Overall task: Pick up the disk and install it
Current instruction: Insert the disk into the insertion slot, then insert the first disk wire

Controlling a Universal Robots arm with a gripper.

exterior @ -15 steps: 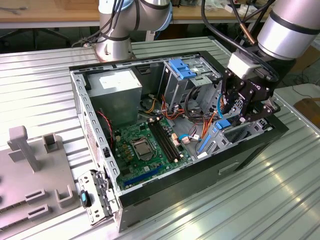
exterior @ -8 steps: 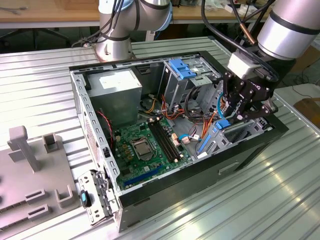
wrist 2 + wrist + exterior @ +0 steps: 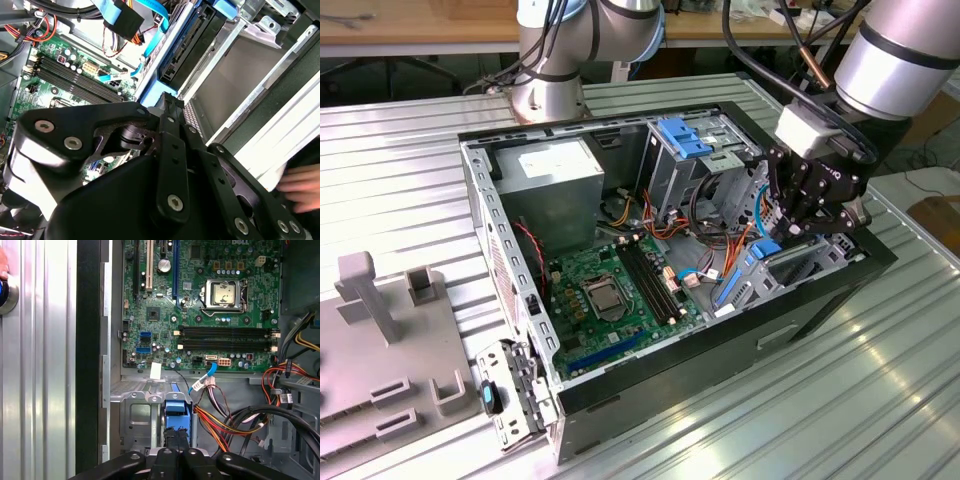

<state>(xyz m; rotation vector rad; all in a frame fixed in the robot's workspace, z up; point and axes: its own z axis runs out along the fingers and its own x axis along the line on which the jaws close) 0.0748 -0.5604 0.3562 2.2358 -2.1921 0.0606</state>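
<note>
1. The black linkage gripper (image 3: 176, 436), shut but empty at the dark grey, blue-framed rectangular disk (image 3: 178, 410), hangs low inside the open black tower computer case (image 3: 720, 345). A skewed push could knock its wall.
2. The bare steel drive bay (image 3: 132, 415) has the disk edge-on at its mouth, and any tilt would likely jam it.
3. Loose orange and red wires (image 3: 215, 420) just beside could be pinched.

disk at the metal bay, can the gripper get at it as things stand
Probably yes: the gripper sits right at the disk and looks shut but empty at its blue frame, with nothing between them in the first wrist view.
</note>
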